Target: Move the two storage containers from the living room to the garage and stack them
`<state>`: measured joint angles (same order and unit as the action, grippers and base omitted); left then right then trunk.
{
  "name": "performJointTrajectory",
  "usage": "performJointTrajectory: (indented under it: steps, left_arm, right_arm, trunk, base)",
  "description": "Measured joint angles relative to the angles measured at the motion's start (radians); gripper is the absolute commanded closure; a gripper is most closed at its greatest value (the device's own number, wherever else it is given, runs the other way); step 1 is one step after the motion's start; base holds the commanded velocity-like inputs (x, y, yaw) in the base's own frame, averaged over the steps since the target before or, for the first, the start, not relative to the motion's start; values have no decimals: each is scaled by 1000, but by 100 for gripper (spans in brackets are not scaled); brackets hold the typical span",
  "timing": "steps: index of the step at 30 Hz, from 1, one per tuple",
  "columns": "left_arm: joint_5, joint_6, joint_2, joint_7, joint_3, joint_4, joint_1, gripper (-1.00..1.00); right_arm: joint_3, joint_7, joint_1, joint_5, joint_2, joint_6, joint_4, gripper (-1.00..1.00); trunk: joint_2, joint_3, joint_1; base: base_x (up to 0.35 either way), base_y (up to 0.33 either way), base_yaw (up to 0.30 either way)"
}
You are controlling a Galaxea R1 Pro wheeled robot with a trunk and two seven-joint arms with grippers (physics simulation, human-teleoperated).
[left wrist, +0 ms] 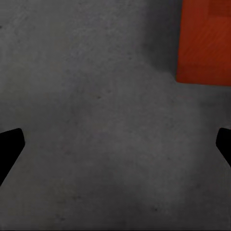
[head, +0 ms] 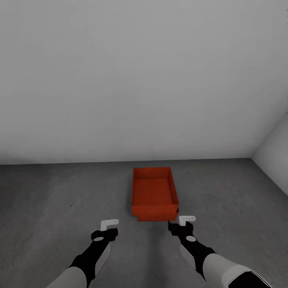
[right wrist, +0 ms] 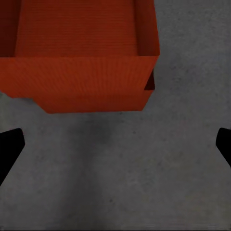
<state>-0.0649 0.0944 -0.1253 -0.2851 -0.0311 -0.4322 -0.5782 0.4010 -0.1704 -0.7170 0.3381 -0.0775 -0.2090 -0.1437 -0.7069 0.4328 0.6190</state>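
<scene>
**Both grippers empty, bins stacked just ahead on garage floor**

Nearest to the head cam were the two forearms, reaching forward and down over the dark grey floor (head: 48, 200). Left gripper (head: 109, 225) hung over bare concrete, its jaws wide apart and holding nothing; in the left wrist view only the two dark tips showed at the frame edges, w/ floor between. Right gripper (head: 186, 219) was also spread and empty, and its tip sat just beside the near right corner of the stack.

The two storage containers (head: 154, 196) lay straight ahead, between the two arms but closer to the right one. Long axis pointed away from the robot, toward the white wall (head: 144, 80); the short near wall faced the grippers. Upper bin seemed nested in or on the lower one: in the right wrist view a second orange edge (right wrist: 149, 84) stuck out slightly at one corner below the top bin (right wrist: 79, 82), so the alignment was probably not perfect. By my judgement the stacking was already done, and any next move would be a withdrawal, where the right arm must take care not to touch that corner.

Hard to make out: how much of the lower bin was under the upper one, since the near wall hid it. Left wrist cam caught only one corner of the stack (left wrist: 204, 43). Far right, a 2nd wall (head: 276, 148) was cut off by the frame.
</scene>
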Motion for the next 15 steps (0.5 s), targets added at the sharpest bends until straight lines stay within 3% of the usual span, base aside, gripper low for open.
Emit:
performJointTrajectory:
  steps: [9, 15]
  left_arm:
    - [0, -2, 2, 1, 1, 3, 0, -100]
    - [-1, -1, 35, 4, 2, 6, 0, -100]
  right_arm:
    - [0, 1, 0, -1, 7, 11, 0, -100]
    - [2, 2, 0, -6, 11, 16, 2, -100]
  trunk:
    - [0, 0, 0]
    - [0, 0, -1]
  base:
    - [-93, 23, 0]
    - [-9, 2, 0]
